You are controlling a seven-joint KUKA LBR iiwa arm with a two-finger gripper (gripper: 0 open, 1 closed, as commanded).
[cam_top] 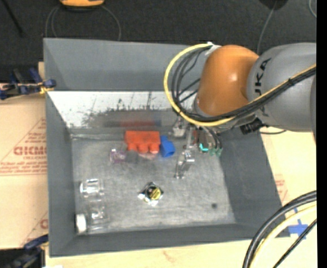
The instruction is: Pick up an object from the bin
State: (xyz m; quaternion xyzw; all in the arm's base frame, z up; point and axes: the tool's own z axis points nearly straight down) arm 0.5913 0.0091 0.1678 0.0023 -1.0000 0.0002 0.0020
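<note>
My gripper (pixel 181 169) hangs over the bin floor right of centre, its metal fingers pointing down; nothing shows between them. A small blue block (pixel 167 148) lies just up and left of the fingers, beside an orange-red toy brick (pixel 142 140) at the back of the floor. A small black and yellow thing (pixel 151 193) lies on the floor down and left of the gripper.
A small clear purplish piece (pixel 118 156) lies left of the orange brick. A clear plastic cup (pixel 91 188) and a clear bottle with a white cap (pixel 91 219) rest in the front left corner. The arm's orange cover and cables hang over the bin's right back part.
</note>
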